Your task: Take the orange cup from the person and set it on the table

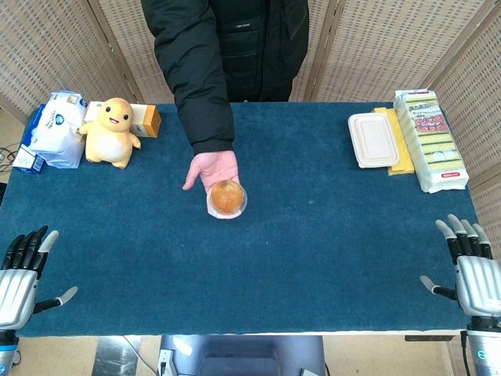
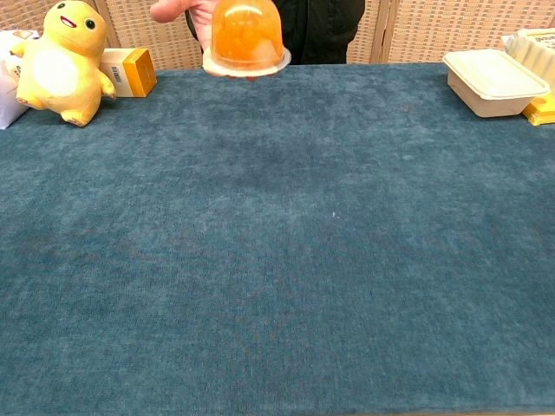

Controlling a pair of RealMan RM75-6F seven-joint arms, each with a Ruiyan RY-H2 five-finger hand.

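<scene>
One orange cup point(image 1: 227, 198) on person's palm point(image 1: 210, 168), two robot hands, left point(image 1: 19, 274), right point(image 1: 473, 270), spread

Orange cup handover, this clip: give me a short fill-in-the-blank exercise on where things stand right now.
1. The orange cup rests on the person's ____, held out above the table.
2. Both the left hand and the right hand are ____, holding nothing.
3. The yellow plush toy stands on the robot's ____ side of the table.
4. The white lidded container lies beside a pack of ____.

Missing words: palm; open; left; sponges
</scene>
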